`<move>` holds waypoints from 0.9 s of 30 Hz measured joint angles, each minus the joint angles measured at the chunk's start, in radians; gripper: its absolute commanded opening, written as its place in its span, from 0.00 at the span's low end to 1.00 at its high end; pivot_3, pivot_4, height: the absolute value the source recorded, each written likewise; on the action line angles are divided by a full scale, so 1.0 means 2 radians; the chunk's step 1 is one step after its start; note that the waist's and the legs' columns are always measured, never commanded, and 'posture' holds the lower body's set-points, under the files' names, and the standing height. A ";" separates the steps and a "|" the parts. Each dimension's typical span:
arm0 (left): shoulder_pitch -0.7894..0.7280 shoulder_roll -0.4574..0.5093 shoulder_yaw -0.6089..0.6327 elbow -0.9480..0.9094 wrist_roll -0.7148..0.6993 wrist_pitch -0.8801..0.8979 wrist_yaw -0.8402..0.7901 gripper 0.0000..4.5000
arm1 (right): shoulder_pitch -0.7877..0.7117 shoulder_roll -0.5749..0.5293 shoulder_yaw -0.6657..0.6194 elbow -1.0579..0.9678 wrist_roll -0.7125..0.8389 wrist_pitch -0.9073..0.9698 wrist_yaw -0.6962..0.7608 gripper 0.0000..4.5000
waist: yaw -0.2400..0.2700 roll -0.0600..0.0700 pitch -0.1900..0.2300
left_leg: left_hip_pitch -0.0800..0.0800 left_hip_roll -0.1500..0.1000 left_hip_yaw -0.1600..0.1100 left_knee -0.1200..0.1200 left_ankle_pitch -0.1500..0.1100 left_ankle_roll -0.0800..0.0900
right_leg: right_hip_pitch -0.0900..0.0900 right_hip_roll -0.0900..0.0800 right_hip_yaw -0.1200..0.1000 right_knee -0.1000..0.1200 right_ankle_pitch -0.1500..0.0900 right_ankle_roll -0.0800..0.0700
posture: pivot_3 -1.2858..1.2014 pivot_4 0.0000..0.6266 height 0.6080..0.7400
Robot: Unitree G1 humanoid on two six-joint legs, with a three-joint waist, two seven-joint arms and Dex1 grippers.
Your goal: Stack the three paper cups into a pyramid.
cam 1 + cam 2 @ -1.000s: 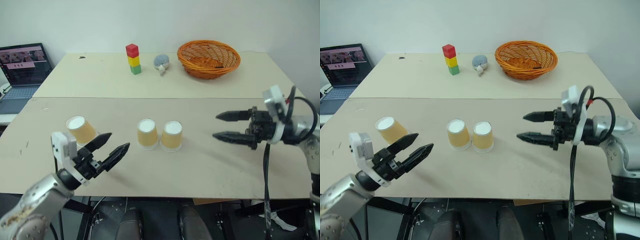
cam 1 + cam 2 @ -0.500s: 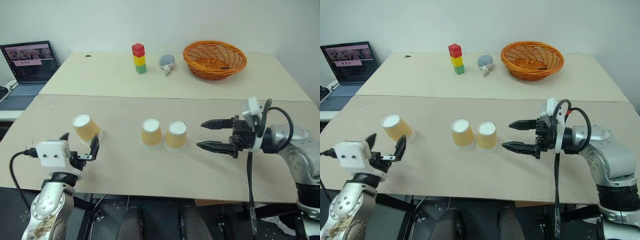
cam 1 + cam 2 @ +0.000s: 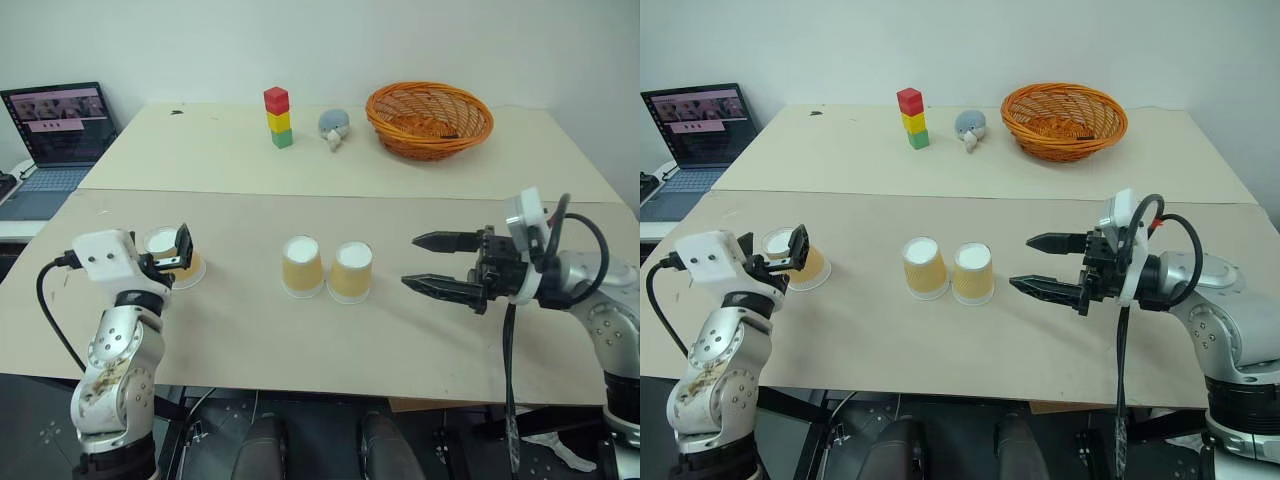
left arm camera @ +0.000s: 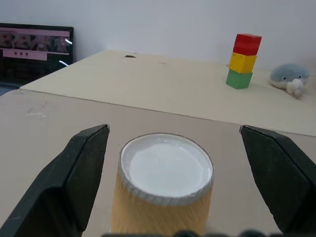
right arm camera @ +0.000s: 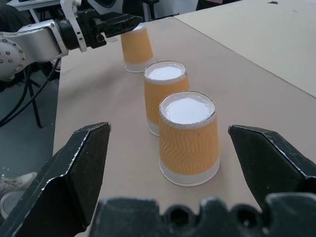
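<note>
Three paper cups stand upside down on the near table. Two stand side by side in the middle: one (image 3: 302, 267) and its neighbour (image 3: 350, 272). The third cup (image 4: 165, 182) stands apart at the left. My left gripper (image 3: 178, 254) is open, one finger on each side of that left cup without touching it. My right gripper (image 3: 428, 263) is open too, pointing at the middle pair from the right, a hand's width short of the nearer cup (image 5: 188, 137).
On the far table stand a red-yellow-green block tower (image 3: 278, 117), a small grey plush toy (image 3: 333, 126) and an orange wicker basket (image 3: 429, 118). A laptop (image 3: 58, 129) sits at the far left. A seam (image 3: 400, 198) separates the two tables.
My left gripper has swung from pointing right to pointing forward and moved forward around the left cup. The right gripper has stayed roughly in place. The camera shifted.
</note>
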 measured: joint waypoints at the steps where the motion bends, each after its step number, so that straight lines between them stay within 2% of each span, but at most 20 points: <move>1: -0.002 -0.001 0.001 0.002 0.000 0.000 0.003 1.00 | 0.001 0.000 -0.001 0.000 0.000 0.000 -0.001 1.00 | 0.000 0.000 0.000 | 0.000 0.000 0.000 0.000 0.000 0.000 | 0.000 0.000 0.000 0.000 0.000 0.000 | 0.52 0.24 0.23; 18: -0.026 -0.030 -0.015 0.050 0.013 0.001 0.019 1.00 | 0.012 -0.017 -0.011 0.000 0.018 0.000 -0.013 1.00 | 0.002 0.000 0.000 | 0.000 0.000 0.000 0.000 0.000 0.000 | 0.000 0.000 0.000 0.000 0.000 0.000 | 0.52 0.24 0.23; 19: -0.032 -0.031 -0.020 0.056 0.016 0.000 0.017 0.89 | 0.012 -0.018 -0.013 0.000 0.018 0.000 -0.014 1.00 | 0.002 0.000 0.000 | 0.000 0.000 0.000 0.000 0.000 0.000 | 0.000 0.000 0.000 0.000 0.000 0.000 | 0.52 0.24 0.23; 21: -0.035 -0.031 -0.026 0.059 0.019 -0.002 0.012 0.76 | 0.012 -0.018 -0.015 0.000 0.018 0.000 -0.015 1.00 | 0.002 0.000 0.000 | 0.000 0.000 0.000 0.000 0.000 0.000 | 0.000 0.000 0.000 0.000 0.000 0.000 | 0.52 0.24 0.23; 22: -0.036 -0.032 -0.028 0.060 0.020 -0.002 0.011 0.65 | 0.012 -0.019 -0.016 0.000 0.018 0.000 -0.015 1.00 | 0.002 0.000 0.000 | 0.000 0.000 0.000 0.000 0.000 0.000 | 0.000 0.000 0.000 0.000 0.000 0.000 | 0.52 0.24 0.23; 24: -0.039 -0.033 -0.032 0.061 0.025 -0.002 0.011 0.55 | 0.012 -0.021 -0.017 0.000 0.018 0.000 -0.015 1.00 | 0.002 0.000 0.000 | 0.000 0.000 0.000 0.000 0.000 0.000 | 0.000 0.000 0.000 0.000 0.000 0.000 | 0.52 0.24 0.23; 27: -0.041 -0.033 -0.034 0.062 0.031 -0.002 0.012 0.55 | 0.013 -0.023 -0.017 0.000 0.018 0.000 -0.017 1.00 | 0.001 0.000 0.000 | 0.000 0.000 0.000 0.000 0.000 0.000 | 0.000 0.000 0.000 0.000 0.000 0.000 | 0.52 0.24 0.23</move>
